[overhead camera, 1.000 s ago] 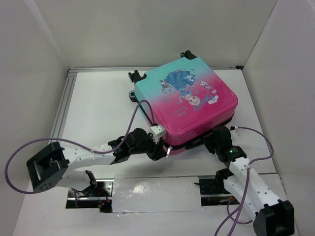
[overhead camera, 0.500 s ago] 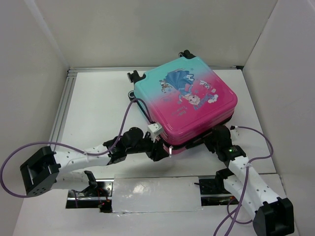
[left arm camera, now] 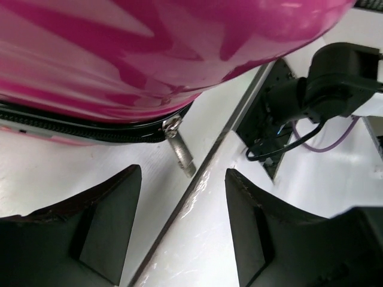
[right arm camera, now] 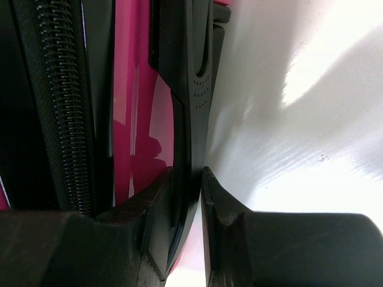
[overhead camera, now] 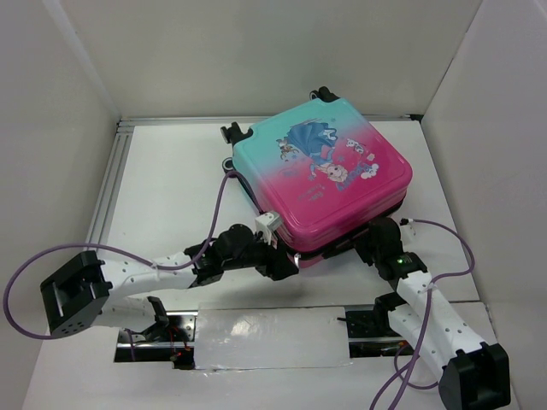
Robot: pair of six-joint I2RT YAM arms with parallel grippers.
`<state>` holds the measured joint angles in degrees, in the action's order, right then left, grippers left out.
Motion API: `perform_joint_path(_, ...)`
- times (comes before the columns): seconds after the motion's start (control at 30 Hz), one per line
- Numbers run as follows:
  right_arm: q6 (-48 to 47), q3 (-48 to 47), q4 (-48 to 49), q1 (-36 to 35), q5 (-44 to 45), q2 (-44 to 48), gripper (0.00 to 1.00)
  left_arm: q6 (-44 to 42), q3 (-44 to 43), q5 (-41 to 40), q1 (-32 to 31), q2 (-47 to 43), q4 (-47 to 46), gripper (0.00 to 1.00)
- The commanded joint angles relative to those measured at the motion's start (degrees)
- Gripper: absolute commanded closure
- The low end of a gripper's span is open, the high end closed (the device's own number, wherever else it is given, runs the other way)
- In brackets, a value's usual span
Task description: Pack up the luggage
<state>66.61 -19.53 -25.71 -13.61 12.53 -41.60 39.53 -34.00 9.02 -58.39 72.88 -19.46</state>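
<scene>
White table (overhead camera: 171,196) spans the top view. On it, right of centre and toward the top of the frame, lies the luggage (overhead camera: 320,175), its halves together, teal fading to pink, printed face up. The right gripper (right arm camera: 192,179) sits at the case's lower right edge, pressed together on a black handle (right arm camera: 194,89) on the case's side. The left gripper (left arm camera: 182,179) is at the lower left corner, fingers spread and holding nothing. The metal zip pull (left arm camera: 181,149) dangles from the black zip line just above that gap, mid-frame in the left wrist view, touching neither finger. With the lid down, packing looks to be at the zipping step; how much of the zip is run I cannot tell. The next move likely calls for the left fingers to centre on the pull, pinch its flat tab, and draw it along the seam while the right grip steadies the case.
</scene>
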Motion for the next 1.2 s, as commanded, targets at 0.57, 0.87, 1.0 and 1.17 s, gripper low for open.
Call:
perform_joint_path(0.57, -2.88, 3.8, 0.93, 1.39, 2.23, 0.38, 0.74, 14.17, 3.41, -14.38, -4.8, 5.52, -19.1, 0.46)
perform_joint_path(0.87, -3.42, 4.32, 1.46, 2.44, 1.18, 0.38, 0.81, 15.32, 4.56, -16.49, -5.86, 8.68, -26.41, 0.79)
perform_joint_path(1.0, -4.47, 4.32, 1.46, 3.06, 1.18, 0.38, 0.86, 13.83, 5.08, -17.37, -5.86, 8.69, -26.42, 0.97)
perform_joint_path(1.17, -6.22, 4.32, 3.74, 4.47, -0.75, -0.31, 1.0, 6.64, 6.75, -21.93, -5.86, 4.21, -19.48, 1.0)
